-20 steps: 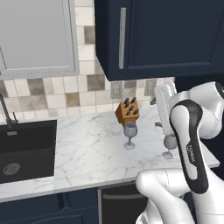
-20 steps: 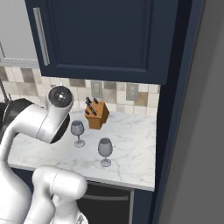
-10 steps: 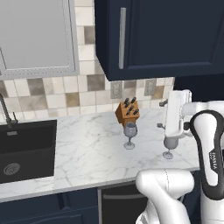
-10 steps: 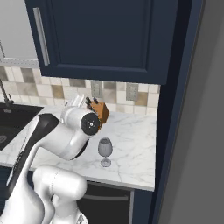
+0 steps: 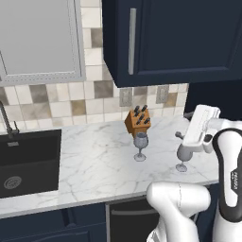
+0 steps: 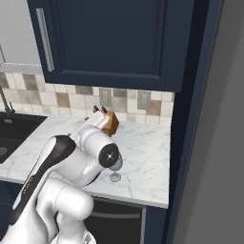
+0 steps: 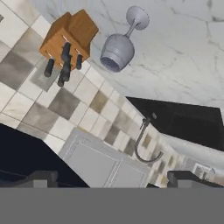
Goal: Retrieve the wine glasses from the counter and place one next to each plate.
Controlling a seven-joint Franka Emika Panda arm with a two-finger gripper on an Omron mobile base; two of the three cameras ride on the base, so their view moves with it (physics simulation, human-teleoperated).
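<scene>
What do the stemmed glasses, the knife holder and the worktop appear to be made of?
Wine glasses: likely glass, greyish and see-through. Knife block: looks like wood, matte orange-brown with dark handles. Counter: marble-look stone, white with grey veins; finish unclear in the render.

1. The counter [image 5: 94,160] is a white, grey-veined marble worktop over dark navy cabinets, backed by a wall of beige and grey tiles.
2. A black sink [image 5: 28,160] is inset at its left end, with a curved tap [image 5: 7,123] behind it.
3. A wooden knife block [image 5: 138,121] with dark handles stands at the back, near the tiles.
4. One wine glass [image 5: 140,146] stands upright just in front of the knife block.
5. A second wine glass [image 5: 182,157] stands upright further right, nearer the front edge, well apart from the first; its bowl is partly hidden by the arm, so its contact with anything cannot be told.
</scene>
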